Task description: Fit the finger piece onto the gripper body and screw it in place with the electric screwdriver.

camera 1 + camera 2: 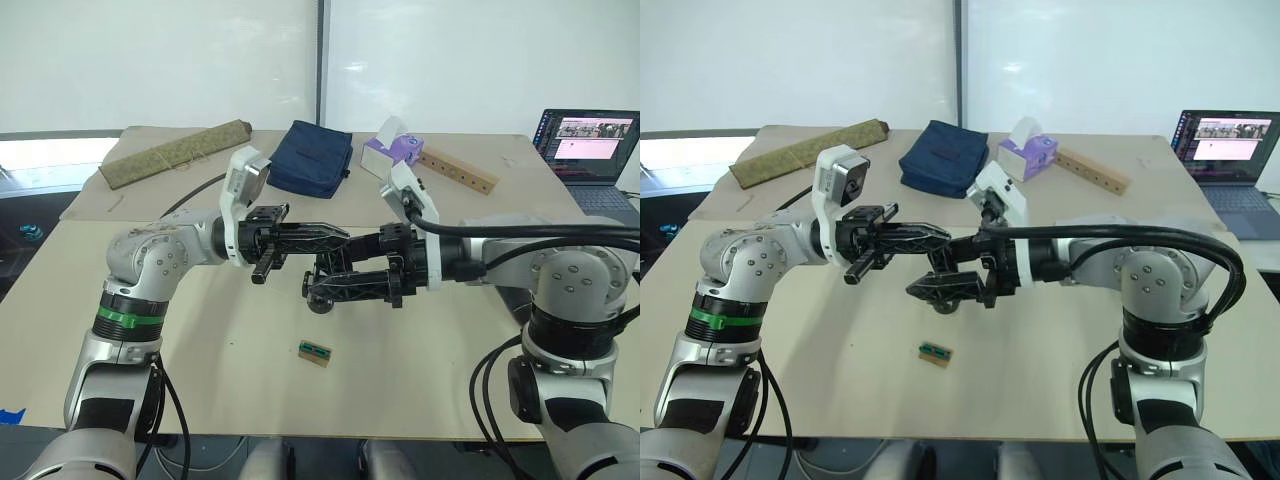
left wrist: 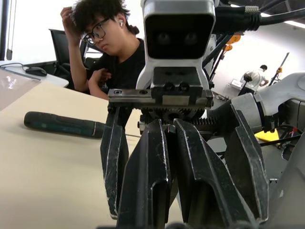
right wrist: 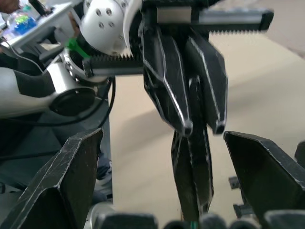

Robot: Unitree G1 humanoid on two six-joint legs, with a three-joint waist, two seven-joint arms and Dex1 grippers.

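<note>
My left gripper (image 1: 343,237) has its jaws drawn close together. In the right wrist view they seem to pinch a slim black part hanging below their tips, which I take for the finger piece (image 3: 191,176). My right gripper (image 1: 330,268) faces it with jaws spread wide, and the left jaws sit inside that spread. Just under the meeting point is the gripper body (image 1: 319,297), its round base low over the counter (image 1: 420,360). I cannot tell whether the right jaws touch it or whether it stands on its own.

I judge this to be a handover from my left gripper to my right, with no screwing begun. To do it well, I would keep the left arm still so the piece cannot swing. I would line the right jaws up around the piece, checking from both wrist views, then close them slowly and let go with the left only once the right holds it firmly.

The electric screwdriver (image 2: 62,125) lies flat on the counter, well apart from the jaws, so 1 arm must be freed to fetch it. A small green-and-tan block (image 1: 315,352) lies on the counter nearer me.
</note>
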